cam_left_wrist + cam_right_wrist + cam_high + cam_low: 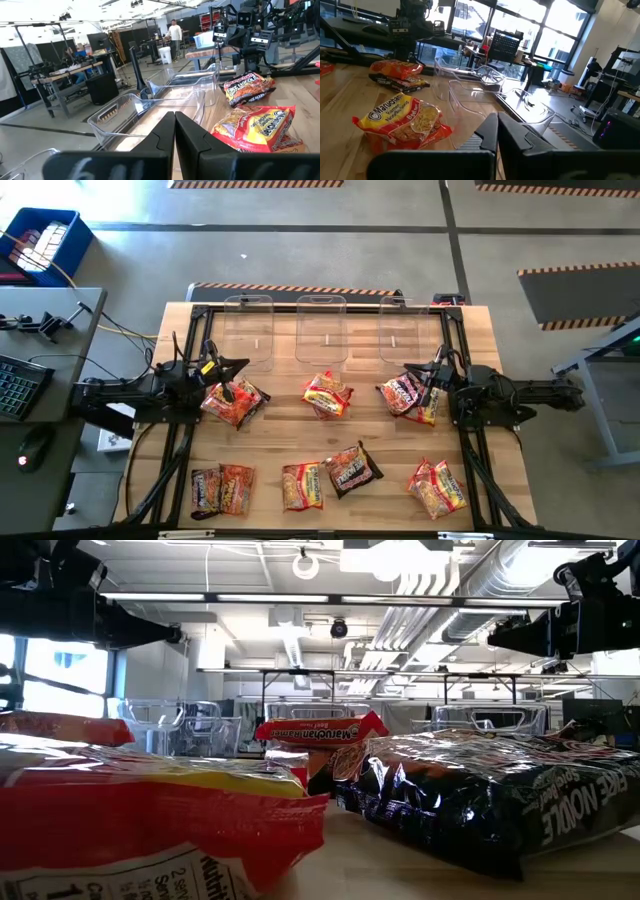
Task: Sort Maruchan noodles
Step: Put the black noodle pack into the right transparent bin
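Maruchan noodles (326, 393): sorting not begun, every packet loose on the tabletop (270, 452), three clear bins (323, 329) holding nothing.

Near row, well short of both sets of fingers: a dark packet beside an orange packet (221, 489); an orange-red packet (302, 485) against a black packet (352, 468); a yellow-red pair (437, 487); middle row, level with the fingers: a red-orange pile (234, 402) just under the left gripper (228, 376), whose fingers are pressed together and carry nothing; a small heap between the two arms; a red-and-dark pile (408, 395) just beside the right gripper (428, 385), fingers likewise pressed together, nothing held; far row, just beyond both sets of fingers: the bins side by side at the far edge; done: nothing, by the look of it; left: all packets, each still to be lifted into a bin by kind.
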